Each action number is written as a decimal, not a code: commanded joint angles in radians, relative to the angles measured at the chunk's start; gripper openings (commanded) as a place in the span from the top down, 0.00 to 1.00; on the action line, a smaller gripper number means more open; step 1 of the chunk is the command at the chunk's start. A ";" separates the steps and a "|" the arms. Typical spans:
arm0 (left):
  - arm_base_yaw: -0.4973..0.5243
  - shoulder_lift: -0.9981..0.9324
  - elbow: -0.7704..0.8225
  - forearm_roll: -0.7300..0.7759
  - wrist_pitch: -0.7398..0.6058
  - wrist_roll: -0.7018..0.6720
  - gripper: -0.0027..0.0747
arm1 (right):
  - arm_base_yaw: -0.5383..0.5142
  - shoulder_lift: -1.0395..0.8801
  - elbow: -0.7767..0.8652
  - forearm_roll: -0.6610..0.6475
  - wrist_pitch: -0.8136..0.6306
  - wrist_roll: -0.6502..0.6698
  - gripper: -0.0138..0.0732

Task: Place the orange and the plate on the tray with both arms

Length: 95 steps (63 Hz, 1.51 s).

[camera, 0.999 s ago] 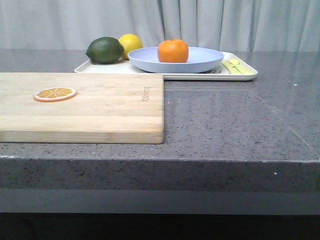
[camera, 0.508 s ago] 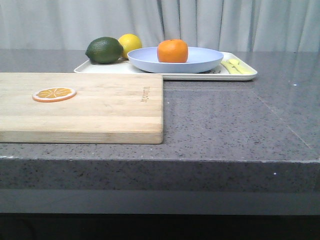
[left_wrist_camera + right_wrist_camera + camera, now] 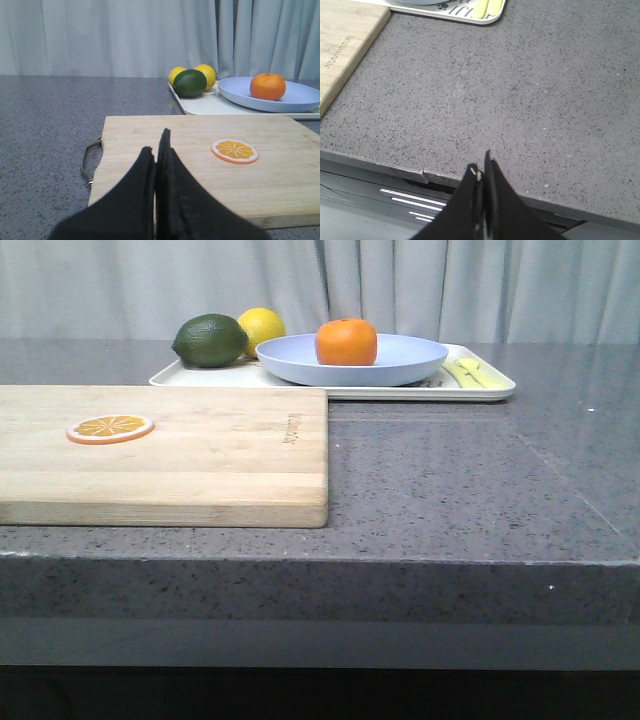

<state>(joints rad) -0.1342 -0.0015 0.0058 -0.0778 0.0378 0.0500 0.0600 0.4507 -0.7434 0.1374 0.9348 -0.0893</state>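
The orange (image 3: 346,341) sits in the pale lavender-blue plate (image 3: 400,365), and the plate rests on the cream-white tray (image 3: 200,375) at the back of the table. The left wrist view shows the same orange (image 3: 268,86), plate (image 3: 300,97) and tray (image 3: 205,105). My left gripper (image 3: 156,142) is shut and empty, low over the near end of the wooden cutting board (image 3: 200,165). My right gripper (image 3: 481,165) is shut and empty above the table's front edge; a tray corner (image 3: 470,12) and the cutting board's edge show there. Neither gripper shows in the front view.
A dark green avocado (image 3: 209,340) and a yellow lemon (image 3: 262,328) lie on the tray's left part. An orange slice (image 3: 110,428) lies on the cutting board (image 3: 200,460), which covers the table's left front. Grey curtains hang behind.
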 commanded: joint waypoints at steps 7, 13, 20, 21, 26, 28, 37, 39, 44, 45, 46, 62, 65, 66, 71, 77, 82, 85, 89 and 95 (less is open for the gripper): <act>0.050 -0.021 0.027 -0.049 -0.109 -0.003 0.99 | -0.008 0.004 -0.022 0.009 -0.064 -0.007 0.98; 0.066 -0.021 0.029 -0.049 -0.101 -0.003 0.99 | -0.008 0.004 -0.022 0.009 -0.064 -0.007 0.98; 0.079 -0.021 0.029 -0.049 -0.101 -0.003 0.99 | -0.008 0.004 -0.022 0.009 -0.064 -0.007 0.98; 0.080 -0.021 0.029 -0.049 -0.101 -0.003 0.99 | -0.008 0.004 -0.022 0.009 -0.064 -0.007 0.98; 0.080 -0.021 0.029 -0.049 -0.101 -0.003 0.99 | -0.008 0.004 -0.022 0.009 -0.064 -0.007 0.98; 0.080 -0.021 0.029 -0.049 -0.101 -0.003 0.99 | -0.008 0.004 -0.022 0.009 -0.064 -0.007 0.98; 0.080 -0.021 0.029 -0.049 -0.101 -0.003 0.99 | -0.008 0.004 -0.022 0.009 -0.064 -0.007 0.98; 0.080 -0.021 0.029 -0.049 -0.101 -0.003 0.99 | -0.008 0.004 -0.022 0.009 -0.064 -0.007 0.98; 0.080 -0.021 0.029 -0.049 -0.101 -0.003 0.99 | -0.008 0.004 -0.022 0.009 -0.064 -0.007 0.98; 0.080 -0.021 0.029 -0.049 -0.101 -0.003 0.99 | -0.008 0.004 -0.022 0.009 -0.064 -0.007 0.98; 0.080 -0.021 0.029 -0.049 -0.101 -0.003 0.99 | -0.008 0.004 -0.022 0.009 -0.064 -0.007 0.98; 0.080 -0.021 0.029 -0.049 -0.101 -0.003 0.99 | -0.008 0.004 -0.022 0.009 -0.064 -0.007 0.98; 0.080 -0.021 0.029 -0.049 -0.101 -0.003 0.99 | -0.008 0.004 -0.022 0.009 -0.064 -0.007 0.98; 0.080 -0.021 0.029 -0.049 -0.101 -0.003 0.99 | -0.008 0.004 -0.022 0.009 -0.064 -0.007 0.98; 0.080 -0.021 0.029 -0.049 -0.101 -0.003 0.99 | -0.008 0.004 -0.022 0.009 -0.064 -0.007 0.98; 0.080 -0.021 0.029 -0.049 -0.101 -0.003 0.99 | -0.008 0.004 -0.022 0.009 -0.064 -0.007 0.98; 0.080 -0.021 0.029 -0.049 -0.101 -0.003 0.99 | -0.008 -0.019 -0.009 0.007 -0.072 -0.007 0.98; 0.080 -0.021 0.029 -0.049 -0.101 -0.003 0.99 | -0.013 -0.040 0.009 -0.028 -0.089 -0.009 0.98; 0.080 -0.021 0.029 -0.049 -0.101 -0.003 0.99 | -0.025 -0.081 0.064 -0.080 -0.167 -0.009 0.98; 0.080 -0.021 0.029 -0.049 -0.101 -0.003 0.99 | -0.039 -0.157 0.171 -0.100 -0.333 -0.009 0.98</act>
<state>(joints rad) -0.0556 -0.0040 0.0078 -0.1181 0.0102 0.0500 0.0350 0.3338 -0.6135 0.0701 0.7988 -0.0893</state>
